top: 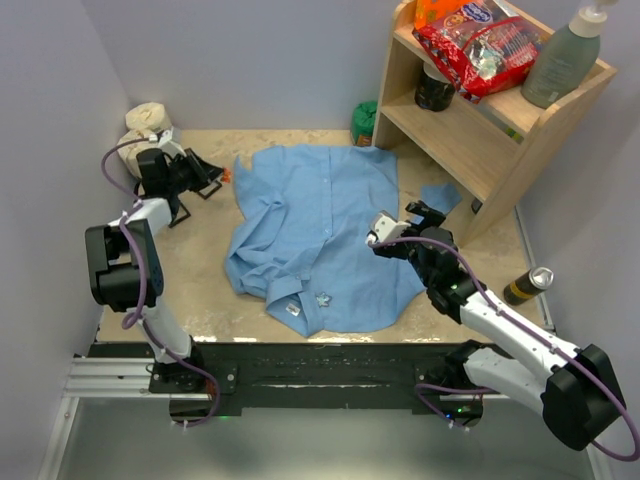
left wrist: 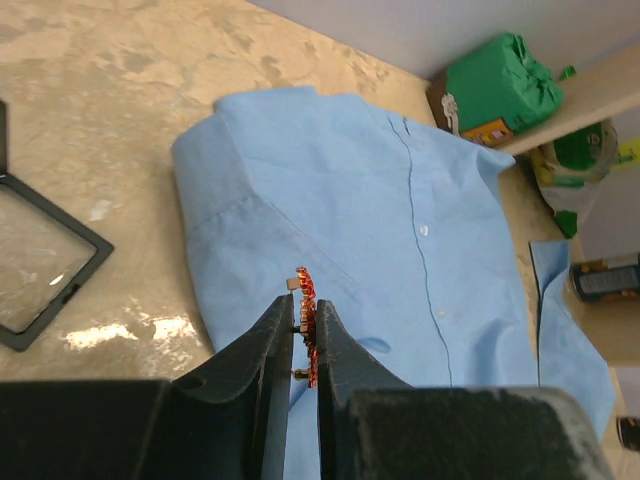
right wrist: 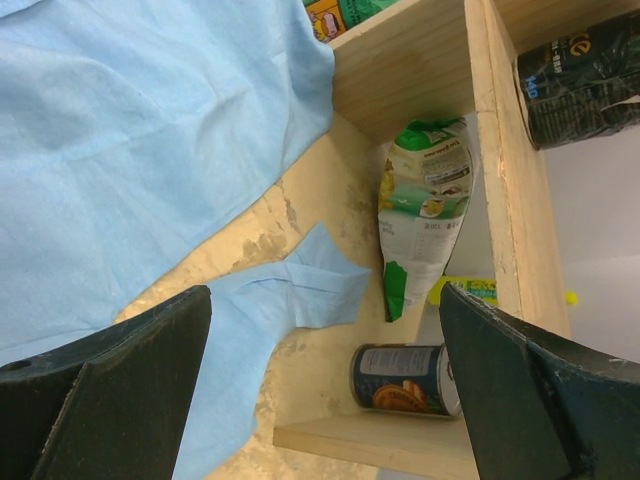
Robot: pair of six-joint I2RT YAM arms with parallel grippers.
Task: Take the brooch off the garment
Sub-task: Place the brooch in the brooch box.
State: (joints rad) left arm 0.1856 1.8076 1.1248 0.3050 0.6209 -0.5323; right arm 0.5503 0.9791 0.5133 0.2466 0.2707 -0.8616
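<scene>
1. Light-blue shirt (top: 320,235) lies spread over the middle of the table (top: 200,275). Its collar points to the near edge and its hem to the far edge.
2. One cuff of the shirt lies on the table at the right, touching the foot of the wooden shelf (top: 450,140).
3. The brooch (left wrist: 306,285), a small red-orange piece, is pinched between the two fingers of the left gripper (left wrist: 304,308), whose jaws are drawn almost together on it.
4. From overhead, the left gripper (top: 218,178) sits toward the far-left corner of the table. The brooch (top: 228,176) is just beside the shirt's far-left hem corner, and it is held clear of the cloth.
5. In the left wrist view, the brooch shows against the shirt's left side, with the button placket running off to the right.
6. The right gripper (top: 403,222) hangs over the shirt's right edge beside the shelf. Its jaws are spread wide and nothing is between them.
7. In the right wrist view, the right gripper (right wrist: 325,380) frames the cuff and the shelf's lowest compartment, where a can (right wrist: 405,378) stands upright.
8. A green package (top: 364,122) stands at the far edge, just left of the shelf.
9. Black open frames rest on the table to the left of the shirt.
</scene>
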